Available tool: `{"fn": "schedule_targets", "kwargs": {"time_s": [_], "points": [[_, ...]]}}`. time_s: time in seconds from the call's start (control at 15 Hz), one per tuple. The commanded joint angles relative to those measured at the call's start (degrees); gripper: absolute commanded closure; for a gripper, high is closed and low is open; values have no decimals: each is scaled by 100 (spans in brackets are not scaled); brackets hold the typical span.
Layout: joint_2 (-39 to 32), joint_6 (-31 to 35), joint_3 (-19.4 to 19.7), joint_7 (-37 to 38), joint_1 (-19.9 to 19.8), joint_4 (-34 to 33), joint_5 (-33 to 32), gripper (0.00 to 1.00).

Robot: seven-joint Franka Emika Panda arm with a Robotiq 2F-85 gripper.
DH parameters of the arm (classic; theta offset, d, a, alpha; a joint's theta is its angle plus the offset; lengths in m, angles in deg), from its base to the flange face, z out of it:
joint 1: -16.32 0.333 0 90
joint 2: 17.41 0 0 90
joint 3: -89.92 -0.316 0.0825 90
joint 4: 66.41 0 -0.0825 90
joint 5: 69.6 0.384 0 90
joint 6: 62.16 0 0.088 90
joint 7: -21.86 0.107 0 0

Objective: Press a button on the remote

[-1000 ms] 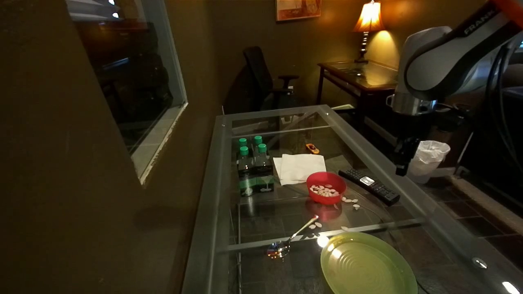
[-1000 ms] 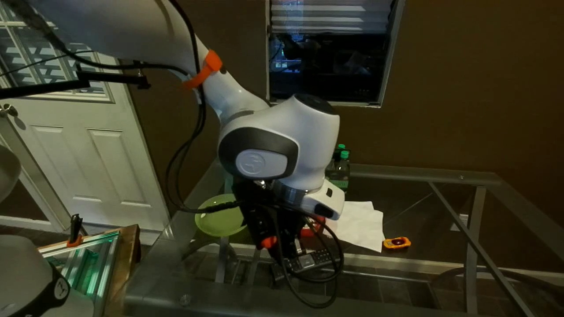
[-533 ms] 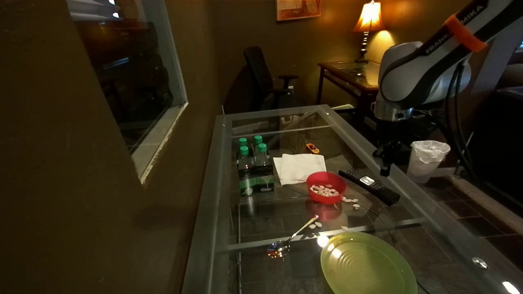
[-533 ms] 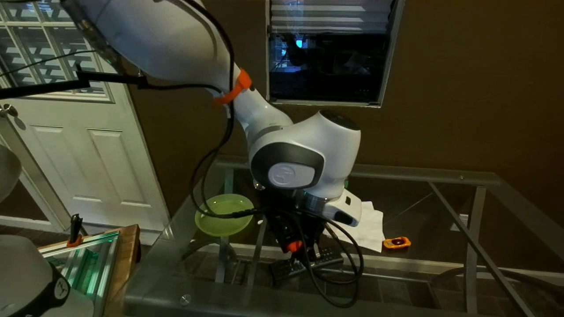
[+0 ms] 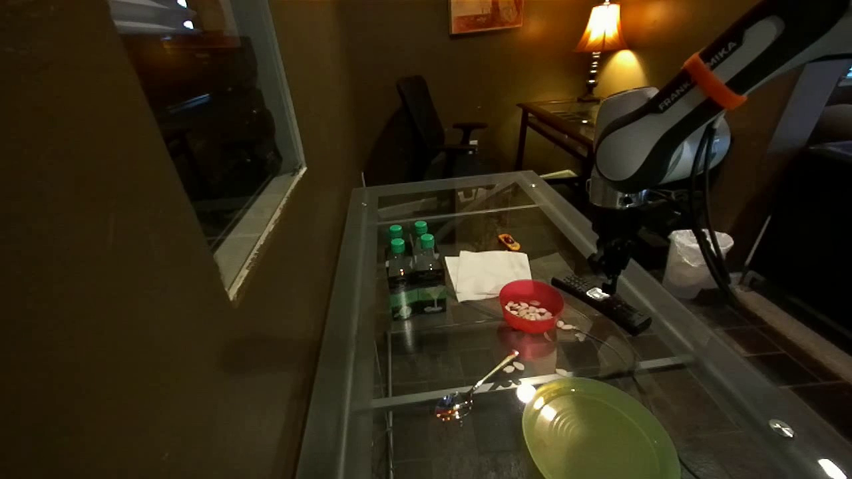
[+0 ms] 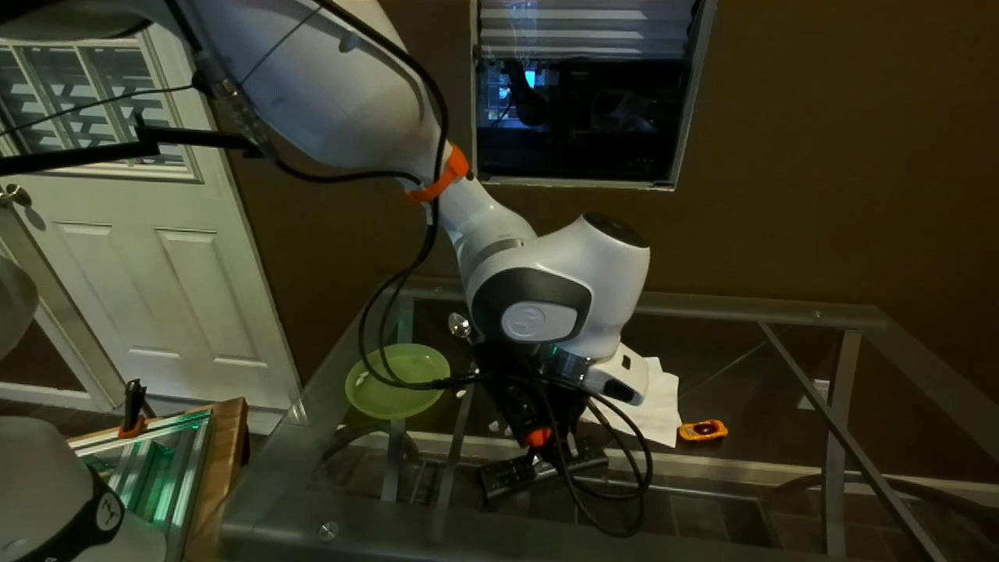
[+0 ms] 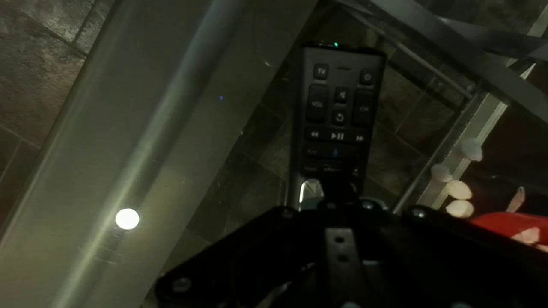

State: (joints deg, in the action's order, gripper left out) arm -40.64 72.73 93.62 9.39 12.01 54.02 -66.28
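Nearest, at the lower right of an exterior view, a shallow green plate sits on a glass-topped, grey-framed desk. Beyond it, right of centre, stands a small round red bowl holding pale flat pieces, and just beside that lies the slim black bar-shaped remote, buttons up. In the wrist view the black two-fingered pincer comes in from the bottom, clenched, no gap showing at its tips, over the remote's bright silver pad; I can't make out whether it touches.

The remote should be light and stiff, its smooth case apt to skid or swivel on glass, so a gentle push straight down near mid-length seems safest. Were it lifted, its long sides at the middle look best to hold.

Farther off, near the frame's centre, lie white paper sheets; at the upper right glows an orange-shaded lamp.
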Motion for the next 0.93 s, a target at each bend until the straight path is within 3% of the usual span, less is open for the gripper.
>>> {"fn": "schedule_targets", "kwargs": {"time_s": [0.0, 0.87], "points": [[-221, -70, -121, 71, -120, -259, 55, 100], [-593, -115, -86, 161, -162, -445, 15, 100]]}}
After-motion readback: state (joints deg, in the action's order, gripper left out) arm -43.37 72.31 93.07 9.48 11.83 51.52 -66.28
